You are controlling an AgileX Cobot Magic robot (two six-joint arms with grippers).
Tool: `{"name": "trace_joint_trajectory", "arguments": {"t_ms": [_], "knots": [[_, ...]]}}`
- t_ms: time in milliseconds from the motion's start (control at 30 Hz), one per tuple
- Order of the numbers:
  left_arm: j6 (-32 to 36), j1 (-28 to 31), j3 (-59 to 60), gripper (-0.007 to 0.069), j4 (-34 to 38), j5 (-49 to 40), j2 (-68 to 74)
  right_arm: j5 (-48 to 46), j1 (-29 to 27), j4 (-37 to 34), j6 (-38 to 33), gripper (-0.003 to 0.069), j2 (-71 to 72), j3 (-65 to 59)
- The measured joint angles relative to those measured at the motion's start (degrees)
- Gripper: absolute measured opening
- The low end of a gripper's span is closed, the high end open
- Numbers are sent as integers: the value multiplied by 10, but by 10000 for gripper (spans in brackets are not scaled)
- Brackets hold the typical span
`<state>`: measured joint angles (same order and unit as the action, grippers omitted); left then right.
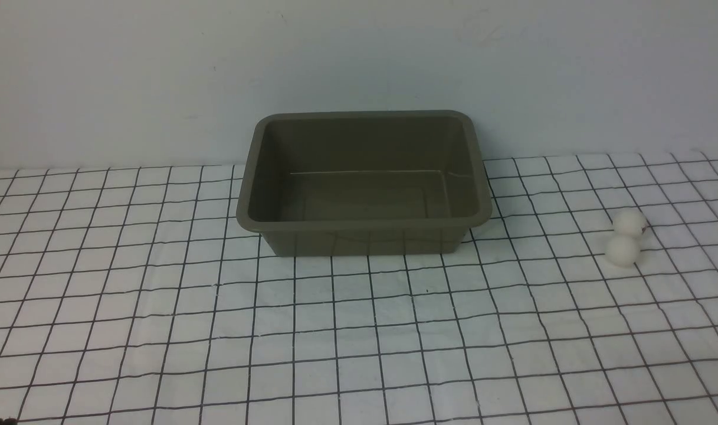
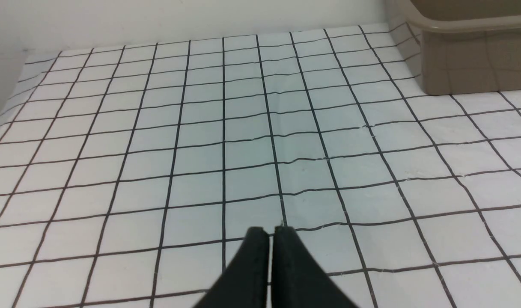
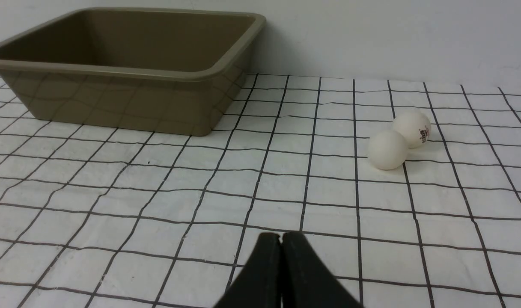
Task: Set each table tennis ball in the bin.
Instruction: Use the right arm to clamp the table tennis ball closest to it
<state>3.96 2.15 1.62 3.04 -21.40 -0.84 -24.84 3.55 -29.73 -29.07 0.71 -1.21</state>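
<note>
The olive-brown bin (image 1: 363,225) stands empty at the middle back of the table; it also shows in the right wrist view (image 3: 114,73) and partly in the left wrist view (image 2: 470,55). Two white table tennis balls touch each other on the cloth at the right: the nearer ball (image 1: 622,251) (image 3: 387,149) and the farther ball (image 1: 629,224) (image 3: 412,128), which bears a small printed mark. My right gripper (image 3: 281,236) is shut and empty, low over the cloth, well short of the balls. My left gripper (image 2: 271,231) is shut and empty over bare cloth, left of the bin.
A white cloth with a black grid (image 1: 359,330) covers the table. A plain pale wall (image 1: 359,59) rises right behind the bin. In the front view only dark specks of the arms show at the bottom corners.
</note>
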Motion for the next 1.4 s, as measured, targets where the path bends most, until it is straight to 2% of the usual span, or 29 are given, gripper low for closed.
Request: {"name": "trace_joint_trajectory", "arguments": {"t_ms": [700,833,933,1200,1400], "knots": [[0,0,0,-5,0,0,0,0,0,-9,-4,-18,0,0],[0,0,0,-5,0,0,0,-1,0,-92,-4,-18,0,0],[0,0,0,-5,0,0,0,-1,0,-194,-4,-18,0,0],[0,0,0,-5,0,0,0,1,0,-351,-4,-18,0,-2],[0,0,0,-5,0,0,0,13,0,-505,-4,-18,0,-4]]}}
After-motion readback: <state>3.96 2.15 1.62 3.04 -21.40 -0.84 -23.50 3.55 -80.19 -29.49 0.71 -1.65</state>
